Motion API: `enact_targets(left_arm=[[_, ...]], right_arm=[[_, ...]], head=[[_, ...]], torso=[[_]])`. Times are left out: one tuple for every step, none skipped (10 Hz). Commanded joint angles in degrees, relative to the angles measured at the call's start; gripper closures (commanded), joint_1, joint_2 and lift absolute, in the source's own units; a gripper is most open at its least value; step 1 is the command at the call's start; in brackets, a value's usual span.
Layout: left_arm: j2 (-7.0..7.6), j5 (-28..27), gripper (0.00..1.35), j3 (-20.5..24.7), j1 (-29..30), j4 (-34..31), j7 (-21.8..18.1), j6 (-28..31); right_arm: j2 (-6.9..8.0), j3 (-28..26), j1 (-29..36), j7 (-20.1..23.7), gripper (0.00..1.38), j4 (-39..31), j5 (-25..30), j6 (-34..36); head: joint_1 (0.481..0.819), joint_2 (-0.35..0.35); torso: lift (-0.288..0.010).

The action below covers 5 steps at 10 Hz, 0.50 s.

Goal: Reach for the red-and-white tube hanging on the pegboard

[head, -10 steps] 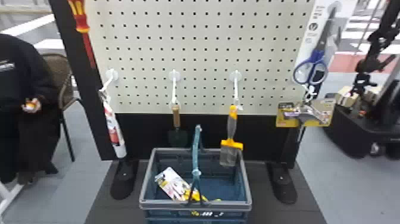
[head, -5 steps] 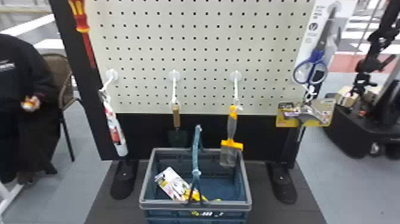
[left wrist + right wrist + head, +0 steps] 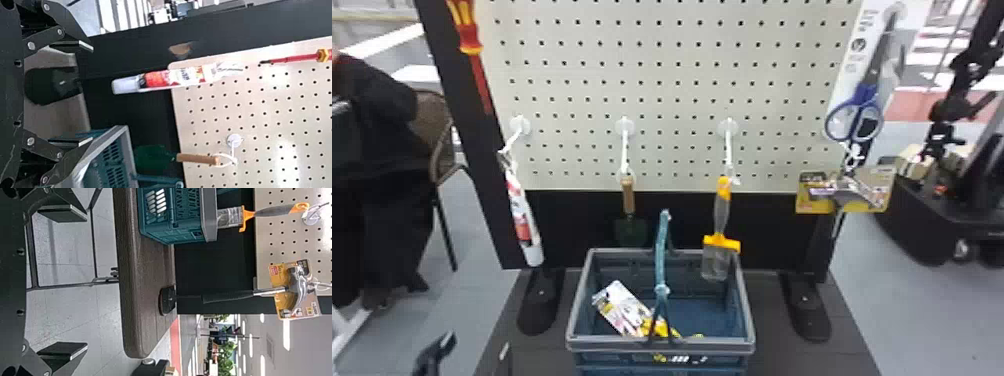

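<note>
The red-and-white tube point(image 3: 524, 225) is hanging from the leftmost white hook point(image 3: 519, 127) on the pegboard point(image 3: 672, 75), its pale cap point(image 3: 534, 255) pointing down and its body leaning a little, the lower end slanting toward the basket's side. The left end effector point(image 3: 477, 344) is showing at the bottom of the head view, low and to the left of the basket point(image 3: 612, 344); its two fingers are standing wide apart with nothing between them, and the tube is hanging beyond them, untouched. The right end effector point(image 3: 87, 282) is also holding its fingers apart and empty in its wrist view, facing the table point(image 3: 767, 350) and the board from well apart. Along the board, a wooden-handled trowel point(image 3: 629, 200) is hanging next in line to the right of the tube, followed by a yellow-and-grey scraping tool point(image 3: 721, 215), and then a hammer point(image 3: 270, 291) with a yellow card behind its head. Blue-handled scissors point(image 3: 864, 110) are hanging above the hammer, while a red-and-yellow screwdriver point(image 3: 464, 30) is hanging at the upper left. The basket is sitting on the table in front of the board, its handle point(image 3: 660, 250) standing up, and a packaged item point(image 3: 624, 310) is lying tilted inside.
</note>
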Motion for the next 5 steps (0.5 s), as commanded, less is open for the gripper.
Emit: enact_targets(left_arm=[[0.96,-0.6,0.46,2.3,-5.1,0.7,-2.2,2.8],[1.39,-0.5,0.46,3.6,-7.8,1.3,-3.6,4.4],[1.75,0.0,0.46,4.7,-10.4,2.6,-4.4,5.4],[2.19,0.6,0.46,5.9,-14.4,4.1,-8.0,8.4],[3.42,0.5,0.46,6.6,-18.7,5.4,-11.6,12.1]], right_arm=[[0.05,0.0,0.0,0.1,0.14,-0.1,0.0,0.0],[0.05,0.0,0.0,0.3,0.14,-0.1,0.0,0.0],[0.05,0.0,0.1,0.3,0.14,-0.3,0.0,0.0],[0.05,0.0,0.5,0.4,0.14,-0.5,-0.1,0.0],[0.05,0.0,0.4,0.5,0.14,-0.5,-0.1,0.1]], head=[[0.549,0.000],[0.549,0.000],[0.549,0.000],[0.549,0.000],[0.549,0.000]], torso=[[-0.100],[-0.100],[-0.100],[-0.100],[-0.100]])
